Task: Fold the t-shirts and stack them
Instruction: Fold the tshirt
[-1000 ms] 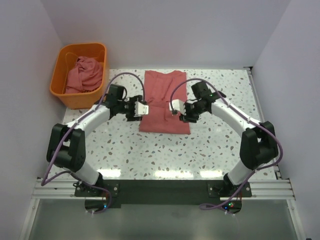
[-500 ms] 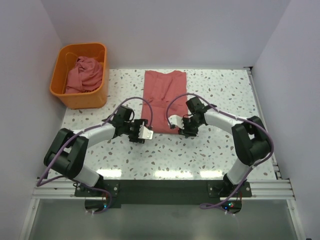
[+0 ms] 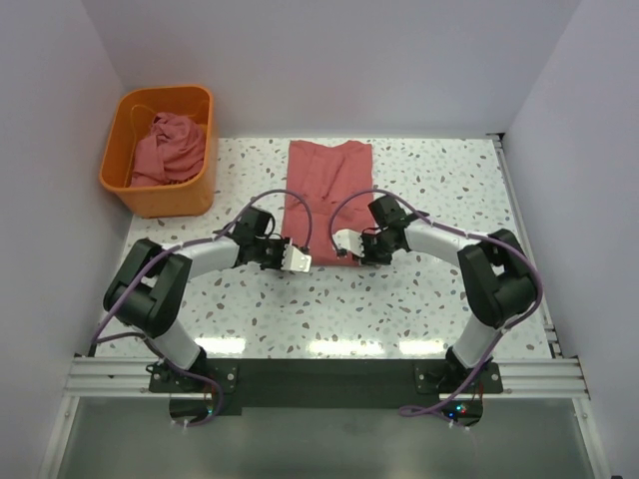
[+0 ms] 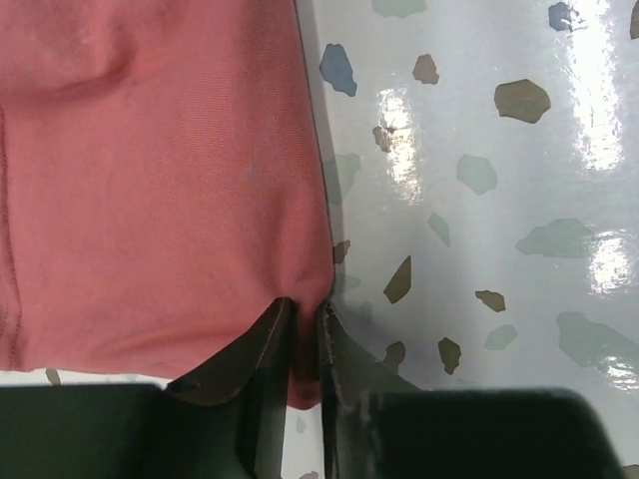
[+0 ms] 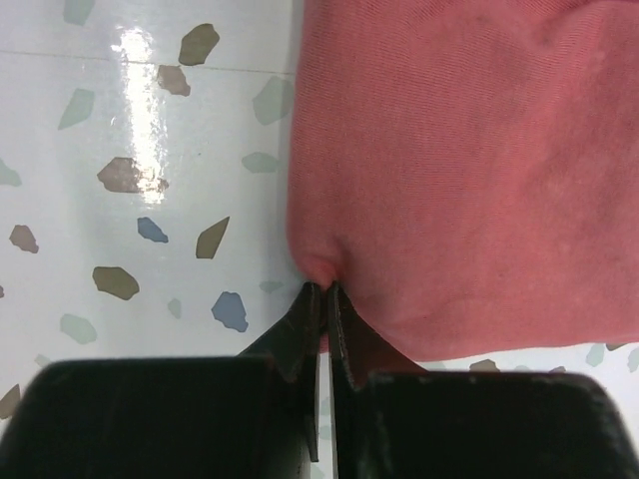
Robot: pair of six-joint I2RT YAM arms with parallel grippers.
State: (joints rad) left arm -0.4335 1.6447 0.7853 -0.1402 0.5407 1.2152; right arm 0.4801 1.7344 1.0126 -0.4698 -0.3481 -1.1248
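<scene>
A dusty red-pink t-shirt [image 3: 327,190] lies as a narrow strip in the middle of the table, its length running away from me. My left gripper [image 3: 298,258] is shut on the strip's near left corner; the left wrist view shows cloth [image 4: 150,170] pinched between the dark jaws of that gripper [image 4: 305,304]. My right gripper [image 3: 350,253] is shut on the near right corner, and in the right wrist view the t-shirt [image 5: 469,140] puckers at that gripper [image 5: 325,287]. Both grippers sit low on the speckled tabletop. Another crumpled t-shirt [image 3: 168,145] lies in the basket.
An orange plastic basket [image 3: 160,203] stands at the far left corner of the table. White walls close in the left, right and back sides. Speckled tabletop [image 3: 329,309] lies bare between the t-shirt and the arm bases.
Both grippers came from the middle of the t-shirt toward me to its near corners, dropped to the table and closed on the cloth. The t-shirt itself has barely shifted.
</scene>
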